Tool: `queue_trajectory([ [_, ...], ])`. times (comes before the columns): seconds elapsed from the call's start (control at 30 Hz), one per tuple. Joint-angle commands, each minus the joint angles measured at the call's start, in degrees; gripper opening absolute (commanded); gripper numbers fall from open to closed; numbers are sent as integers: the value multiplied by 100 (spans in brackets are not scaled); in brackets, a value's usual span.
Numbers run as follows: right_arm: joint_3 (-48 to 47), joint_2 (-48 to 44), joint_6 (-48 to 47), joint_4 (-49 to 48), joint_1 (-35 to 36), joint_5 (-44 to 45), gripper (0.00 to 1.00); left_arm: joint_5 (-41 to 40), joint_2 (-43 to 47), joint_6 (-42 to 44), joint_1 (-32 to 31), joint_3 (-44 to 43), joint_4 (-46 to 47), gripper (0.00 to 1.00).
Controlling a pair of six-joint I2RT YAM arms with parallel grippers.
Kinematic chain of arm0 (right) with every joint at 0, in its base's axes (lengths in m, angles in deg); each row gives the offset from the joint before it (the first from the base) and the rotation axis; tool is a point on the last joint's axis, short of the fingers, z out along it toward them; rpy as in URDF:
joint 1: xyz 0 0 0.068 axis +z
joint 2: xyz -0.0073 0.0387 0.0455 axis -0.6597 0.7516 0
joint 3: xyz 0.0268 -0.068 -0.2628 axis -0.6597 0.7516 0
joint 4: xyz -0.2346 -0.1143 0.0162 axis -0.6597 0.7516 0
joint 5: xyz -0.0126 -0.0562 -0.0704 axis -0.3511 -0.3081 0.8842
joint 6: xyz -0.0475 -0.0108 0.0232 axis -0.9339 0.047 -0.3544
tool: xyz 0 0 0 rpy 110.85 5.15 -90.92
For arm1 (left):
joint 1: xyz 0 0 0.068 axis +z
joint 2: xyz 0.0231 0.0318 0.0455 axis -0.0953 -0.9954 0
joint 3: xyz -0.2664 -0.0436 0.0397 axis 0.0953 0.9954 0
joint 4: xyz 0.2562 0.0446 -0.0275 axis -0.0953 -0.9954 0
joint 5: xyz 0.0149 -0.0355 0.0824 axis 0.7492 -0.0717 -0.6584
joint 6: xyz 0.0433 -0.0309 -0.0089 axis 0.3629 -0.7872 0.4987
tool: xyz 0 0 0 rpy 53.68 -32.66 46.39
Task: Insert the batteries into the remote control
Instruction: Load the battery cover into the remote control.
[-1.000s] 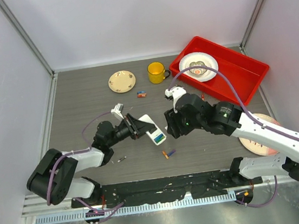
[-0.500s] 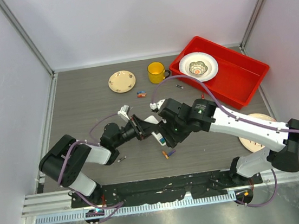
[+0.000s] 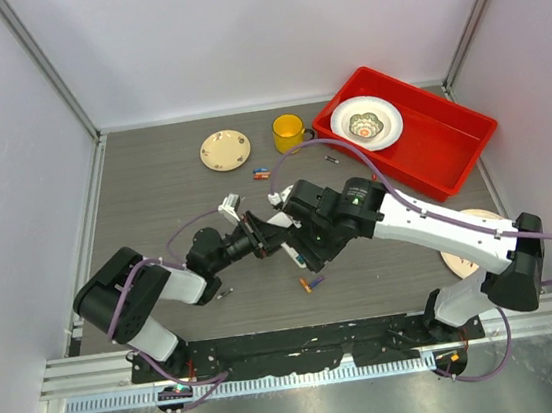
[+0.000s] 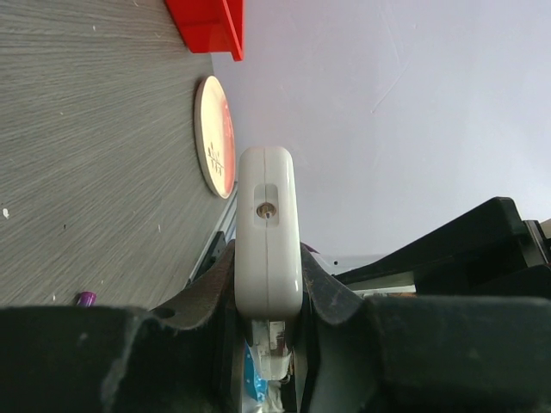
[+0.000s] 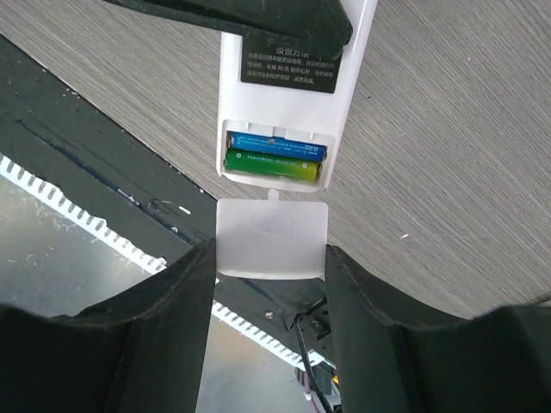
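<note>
Dipping slightly over the last second, the right arm has brought the right hand (image 3: 301, 246) up against the remote control (image 3: 284, 238), which the left hand (image 3: 260, 239) holds near the middle of the bench. From above, the two hands crowd the handset so closely that little of it shows. Loose batteries (image 3: 312, 283) lie just beside them on the near side

On the left wrist view, the left hand (image 4: 269, 271) is pressed onto the remote control (image 4: 269, 215), one finger on each flat face. The end with the small emitter points at the camera

On the right wrist view, the compartment is uncovered, with a blue battery (image 5: 275, 143) and a green battery (image 5: 274, 165) seated side by side. The right hand (image 5: 271, 258) pinches the battery cover (image 5: 272, 237) by its two side edges. The cover's small tab (image 5: 274, 195) points at the compartment's open end, just short of it

Loading looks done, so the risk lies in closing up. If the cover meets the opening tilted or off-centre, the tab may ride over the rim instead of seating. A hard push could then slide the handset through the left hand's grip or twist it. The cover is only held edge-on, so it could also pop free and drop among the loose cells
</note>
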Motion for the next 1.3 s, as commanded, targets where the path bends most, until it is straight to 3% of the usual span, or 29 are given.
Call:
queue_trajectory([
  [0.0,-342,112,-192,154,42,95,24,-156,184,224,-62,4,216,0],
  [0.43,-518,420,-130,-118,42,104,20,-349,930,769,-62,48,-971,0],
  [1.27,-510,561,28,-303,42,262,17,-314,1071,752,-62,154,-813,0],
])
